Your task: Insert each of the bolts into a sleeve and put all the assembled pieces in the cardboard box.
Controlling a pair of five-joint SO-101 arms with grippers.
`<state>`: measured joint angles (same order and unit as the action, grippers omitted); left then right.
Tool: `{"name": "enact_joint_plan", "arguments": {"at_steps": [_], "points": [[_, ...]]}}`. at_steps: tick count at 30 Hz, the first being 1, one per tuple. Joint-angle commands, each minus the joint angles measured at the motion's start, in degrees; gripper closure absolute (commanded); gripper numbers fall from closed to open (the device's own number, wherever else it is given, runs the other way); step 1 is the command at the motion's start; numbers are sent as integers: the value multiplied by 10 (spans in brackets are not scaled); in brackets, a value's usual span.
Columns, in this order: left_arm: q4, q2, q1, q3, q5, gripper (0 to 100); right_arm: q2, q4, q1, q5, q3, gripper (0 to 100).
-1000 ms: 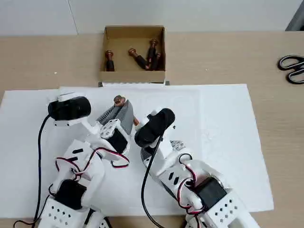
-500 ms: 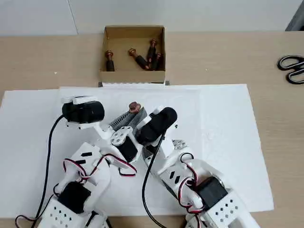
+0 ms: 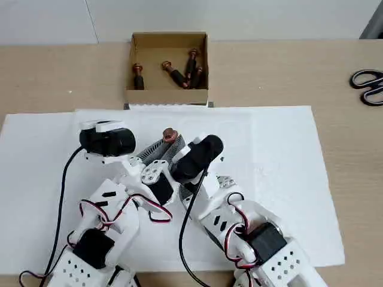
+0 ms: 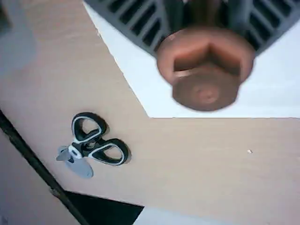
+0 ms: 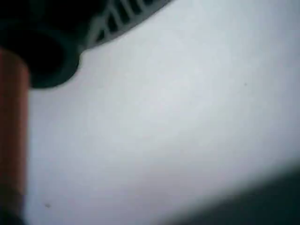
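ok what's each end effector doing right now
left end effector: closed on bolt
right end effector: cannot be told

place: lab or office desk | evidence: wooden tabletop (image 3: pixel 287 72), paper sheet (image 3: pixel 281 155), scissors (image 3: pixel 366 86)

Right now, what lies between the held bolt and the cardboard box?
Nothing but bare white sheet, seen in the high view, from bolt to box.

Cardboard box (image 3: pixel 169 95) at the back of the table (image 3: pixel 269 72), assembled pieces (image 3: pixel 175 75) inside — sheet (image 3: pixel 281 179) in front, bolt (image 3: pixel 170 134) over the sheet's middle, scissors (image 3: pixel 368 86) far right, off the sheet.
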<state>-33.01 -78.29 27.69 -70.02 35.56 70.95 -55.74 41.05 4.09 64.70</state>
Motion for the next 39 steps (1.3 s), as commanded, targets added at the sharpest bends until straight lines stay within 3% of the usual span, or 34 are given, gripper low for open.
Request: {"name": "enact_joint_plan", "arguments": {"at_steps": [1, 16, 27, 32, 39], "points": [[-13, -11, -3, 2, -17, 994, 7, 16, -7, 4, -33, 995], [-51, -11, 3, -9, -18, 994, 6, 16, -7, 4, -59, 995], [-130, -11, 91, -20, -16, 994, 6, 28, -7, 4, -59, 995], [-167, -11, 97, -39, -17, 994, 6, 40, -7, 2, -59, 995], [-183, -11, 95, -84, -18, 989, 6, 41, -7, -46, -77, 995]]}}
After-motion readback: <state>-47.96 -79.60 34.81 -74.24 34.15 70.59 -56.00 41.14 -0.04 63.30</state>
